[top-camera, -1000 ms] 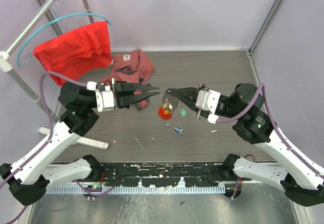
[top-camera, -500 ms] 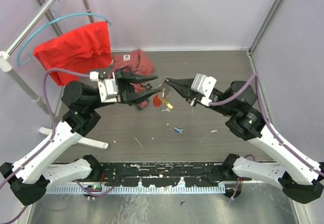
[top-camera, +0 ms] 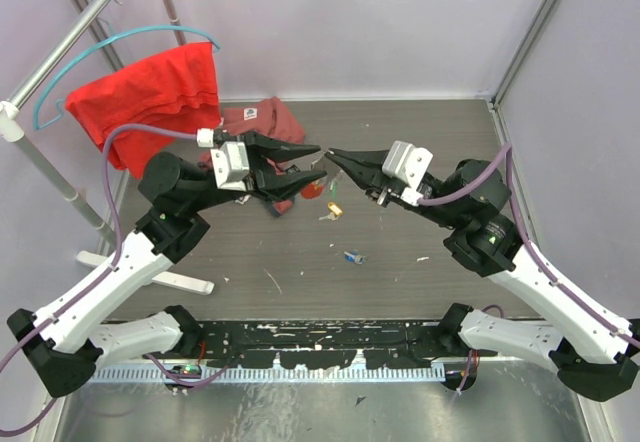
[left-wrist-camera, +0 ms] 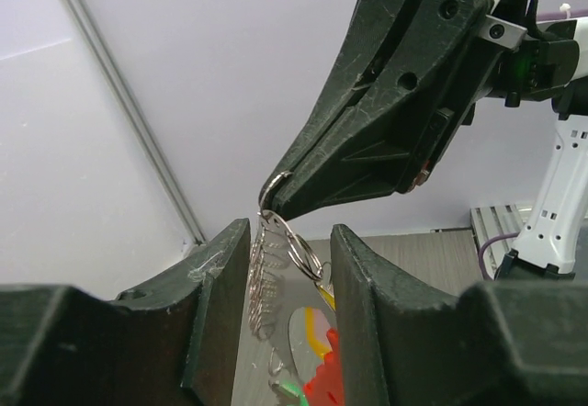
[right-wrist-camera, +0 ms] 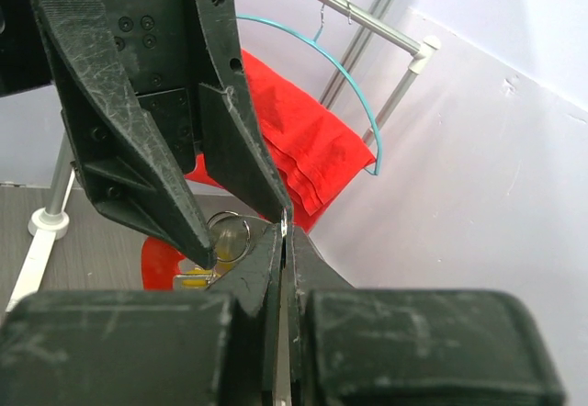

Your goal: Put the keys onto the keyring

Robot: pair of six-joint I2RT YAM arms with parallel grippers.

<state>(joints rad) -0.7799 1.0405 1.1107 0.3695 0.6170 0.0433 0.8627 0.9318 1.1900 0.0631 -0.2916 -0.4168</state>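
Silvery keyring (left-wrist-camera: pixel 292 241) hangs pinched at its top loop in the pressed-together tips of the right gripper (left-wrist-camera: pixel 276 197), long axis dropping straight down into the gap between the spread fingers of the left gripper (top-camera: pixel 320 160), which brackets it on either side; a blue key (top-camera: pixel 352 257) lies on the table (top-camera: pixel 430 142), well apart.

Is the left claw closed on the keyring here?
No, the left claw stands open around the keyring, which hangs from the shut right claw.

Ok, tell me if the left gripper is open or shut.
Open. The left gripper has its fingers apart in its wrist view, the keyring hanging between them from the right gripper, which is shut.
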